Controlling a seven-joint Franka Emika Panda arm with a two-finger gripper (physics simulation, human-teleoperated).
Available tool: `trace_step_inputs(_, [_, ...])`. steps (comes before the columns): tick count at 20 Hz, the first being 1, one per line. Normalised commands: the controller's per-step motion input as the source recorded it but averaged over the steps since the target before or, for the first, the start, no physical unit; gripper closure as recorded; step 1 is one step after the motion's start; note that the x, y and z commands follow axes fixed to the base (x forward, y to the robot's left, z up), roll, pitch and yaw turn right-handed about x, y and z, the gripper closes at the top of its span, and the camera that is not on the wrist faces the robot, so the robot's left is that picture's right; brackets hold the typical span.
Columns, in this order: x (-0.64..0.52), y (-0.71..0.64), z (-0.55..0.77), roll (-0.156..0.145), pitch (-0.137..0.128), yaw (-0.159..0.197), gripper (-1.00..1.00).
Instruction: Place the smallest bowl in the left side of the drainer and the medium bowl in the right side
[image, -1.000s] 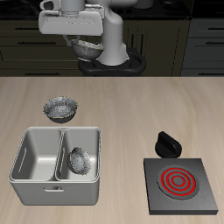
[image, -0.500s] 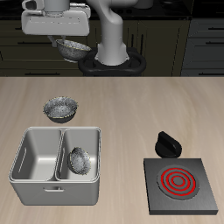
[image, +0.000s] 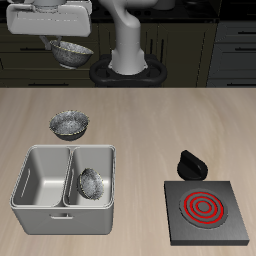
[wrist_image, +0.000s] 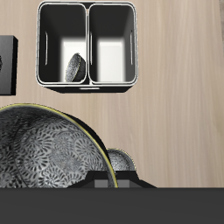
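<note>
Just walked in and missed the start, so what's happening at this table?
The robot arm is sorting metal bowls into the drainer. Its gripper holds the largest bowl high above the table's back edge. The smallest bowl already lies tilted in one compartment of the drainer, while the other compartment is empty. The medium bowl sits on the table just behind the drainer. A black stove plate lies off to the side, untouched.

One drainer (image: 62, 190) compartment lies bare; the other holds the smallest bowl (image: 91, 182), another bowl (image: 71, 124) behind.
</note>
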Motion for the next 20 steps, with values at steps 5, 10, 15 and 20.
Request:
trace_step_inputs(5, [0.41, -0.11, 0.11, 0.006, 0.007, 0.014, 1.00])
trace_step_inputs(10, [0.45, -0.16, 0.13, -0.012, 0.004, -0.010, 1.00])
trace_step_inputs(15, [0.27, 0.00, 0.02, 0.013, 0.011, 0.011, 1.00])
trace_step_inputs(20, [0.40, 0.05, 0.03, 0.010, 0.009, 0.021, 1.00])
